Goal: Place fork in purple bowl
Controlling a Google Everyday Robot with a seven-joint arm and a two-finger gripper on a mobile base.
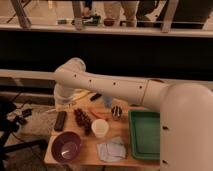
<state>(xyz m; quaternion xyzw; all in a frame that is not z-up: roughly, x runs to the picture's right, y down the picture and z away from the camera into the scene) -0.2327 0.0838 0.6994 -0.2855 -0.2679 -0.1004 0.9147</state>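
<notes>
Claw nearly shut, can't tell hold: parked well above far-left tabletop (89, 146) corner, fork (71, 104) seemingly just beside it, slanted across, purple bowl (66, 146) well apart toward near edge.

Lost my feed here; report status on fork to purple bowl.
Claw well above back-left corner of table. No fork made out; purple bowl front-left, looks empty. Between claw and bowl: black remote.
</notes>
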